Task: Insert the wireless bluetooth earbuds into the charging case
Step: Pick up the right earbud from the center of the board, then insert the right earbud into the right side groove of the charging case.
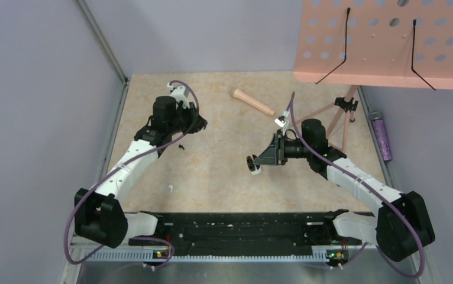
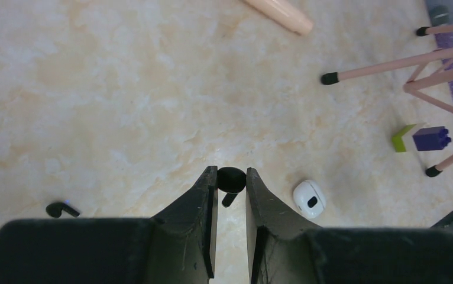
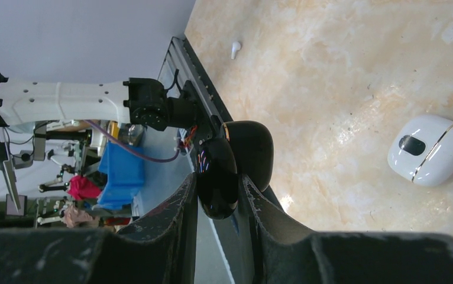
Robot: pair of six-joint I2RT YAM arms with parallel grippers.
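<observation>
Over the desk (image 2: 123,89), left gripper (image 2: 232,173) pinched an earbud (image 2: 230,182) by its head, likely light and slick; right gripper (image 3: 218,177) clamped the case (image 3: 249,149).

Tabletop (image 1: 224,157) centre open; stand legs (image 2: 390,64) crowd far right, wooden peg (image 1: 253,102) lies toward the back.

No readable text, label, brand, number or sign anywhere in any of the three views.
</observation>
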